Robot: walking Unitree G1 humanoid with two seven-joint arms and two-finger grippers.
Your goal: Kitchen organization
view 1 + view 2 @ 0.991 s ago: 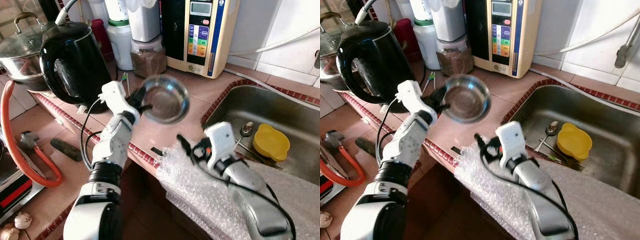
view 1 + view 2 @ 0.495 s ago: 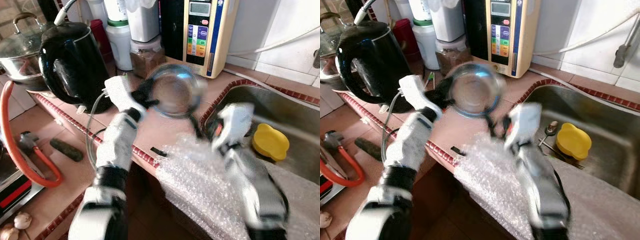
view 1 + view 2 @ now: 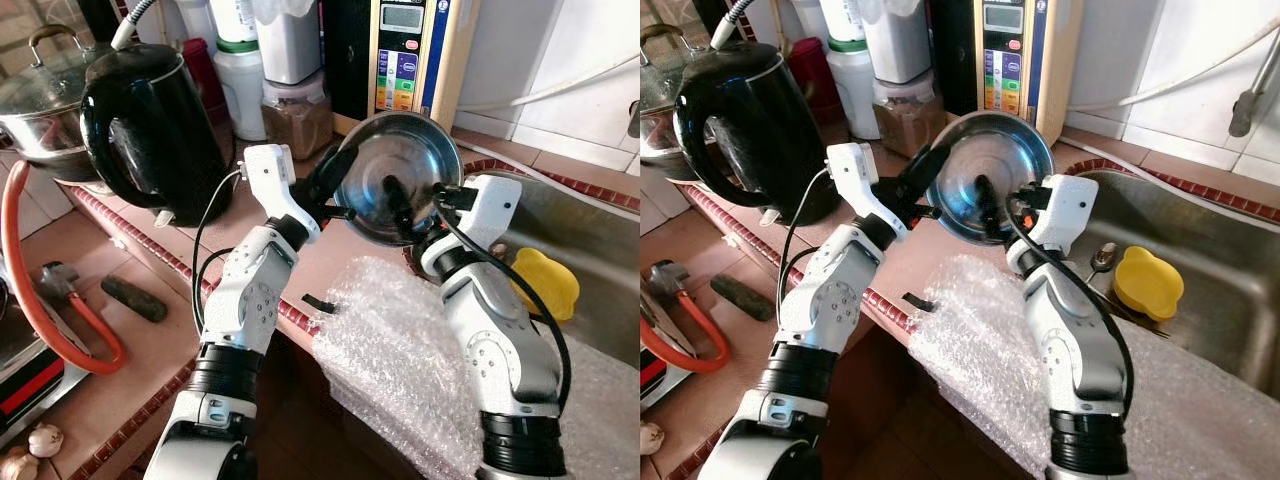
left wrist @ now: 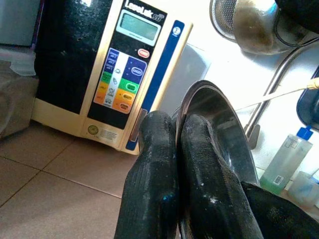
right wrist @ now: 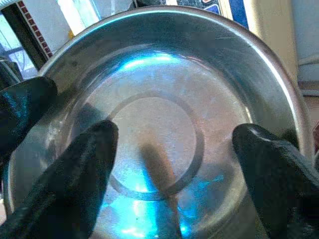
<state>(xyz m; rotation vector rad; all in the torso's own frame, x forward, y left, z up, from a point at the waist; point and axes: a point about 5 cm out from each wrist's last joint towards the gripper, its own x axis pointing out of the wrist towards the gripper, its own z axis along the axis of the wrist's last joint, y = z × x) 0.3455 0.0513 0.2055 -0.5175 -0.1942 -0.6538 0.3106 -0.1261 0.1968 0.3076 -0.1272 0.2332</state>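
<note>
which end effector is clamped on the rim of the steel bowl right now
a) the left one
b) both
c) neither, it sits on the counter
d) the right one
a) the left end effector pinches the rim of the steel bowl, held up in the air, while the right end effector is open, its fingers spread in front of the bowl's inside.

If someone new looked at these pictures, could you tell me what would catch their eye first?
A shiny steel bowl is held tilted in mid-air above the tiled counter, its rim pinched by the left claw, with the open right claw reaching into its hollow. Next come the big black electric kettle at the left and the yellow dish in the steel sink at the right.
</note>
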